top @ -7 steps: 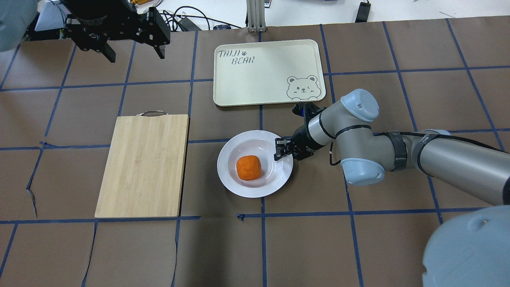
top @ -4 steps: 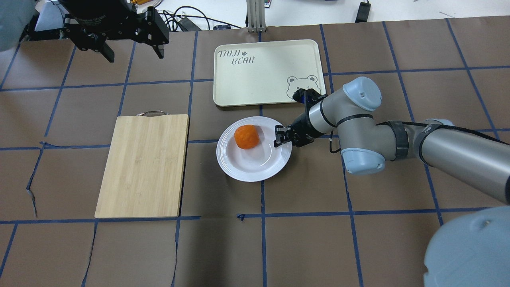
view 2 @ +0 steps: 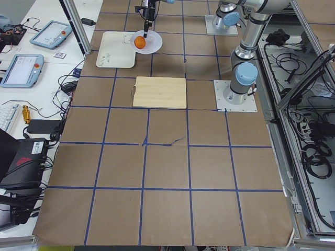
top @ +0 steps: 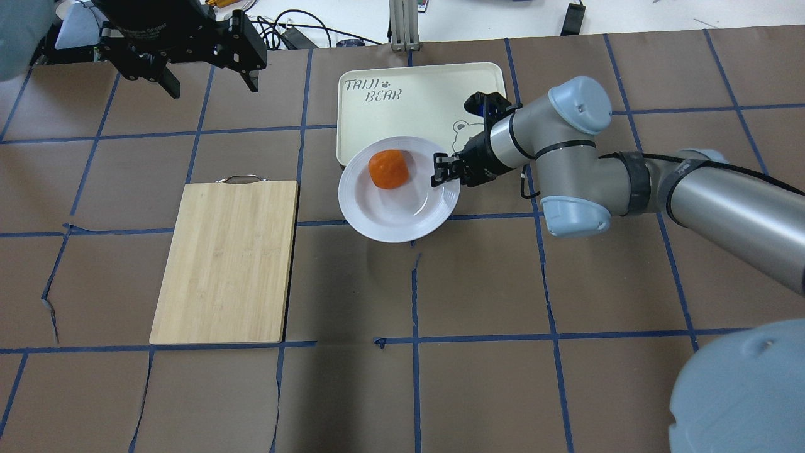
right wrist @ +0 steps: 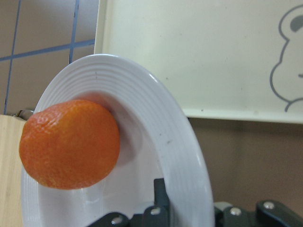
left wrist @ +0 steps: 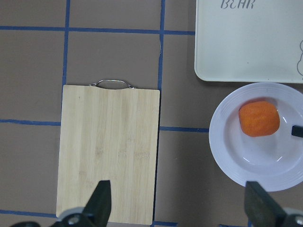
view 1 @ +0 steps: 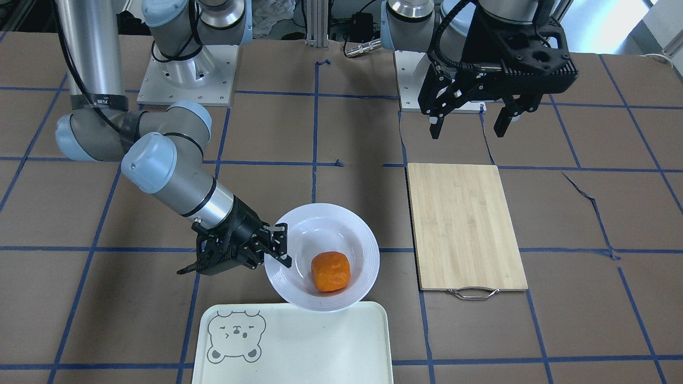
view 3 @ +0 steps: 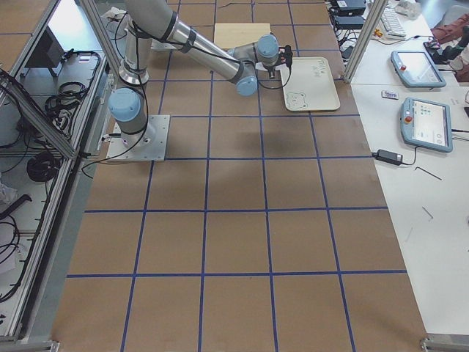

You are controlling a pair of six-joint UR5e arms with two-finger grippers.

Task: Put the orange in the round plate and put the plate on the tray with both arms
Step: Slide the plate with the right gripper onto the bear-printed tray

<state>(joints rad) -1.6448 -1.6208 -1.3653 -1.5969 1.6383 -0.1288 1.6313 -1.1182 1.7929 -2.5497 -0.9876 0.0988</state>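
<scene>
The orange (top: pixel 388 168) lies in the round plate (top: pixel 402 214), against its far rim. My right gripper (top: pixel 438 171) is shut on the plate's right rim and holds it tilted, off the table. The plate overlaps the near left corner of the tray (top: pixel 427 88). From the front, the orange (view 1: pixel 331 272) sits low in the plate (view 1: pixel 325 224), just short of the tray (view 1: pixel 309 346), with the right gripper (view 1: pixel 280 246) clamped on the rim. The right wrist view shows the orange (right wrist: pixel 71 144) on the plate's rim (right wrist: pixel 156 109). My left gripper (top: pixel 207 66) hangs open at the far left.
A bamboo cutting board (top: pixel 226 261) with a metal handle lies left of the plate. Cables and a metal post (top: pixel 402 25) stand past the table's back edge. My right gripper reaches over the tray's near right corner.
The right gripper has carried the plate away from the robot to the tray's near edge. The orange rolled to the plate's far rim. The left arm has stayed put.
</scene>
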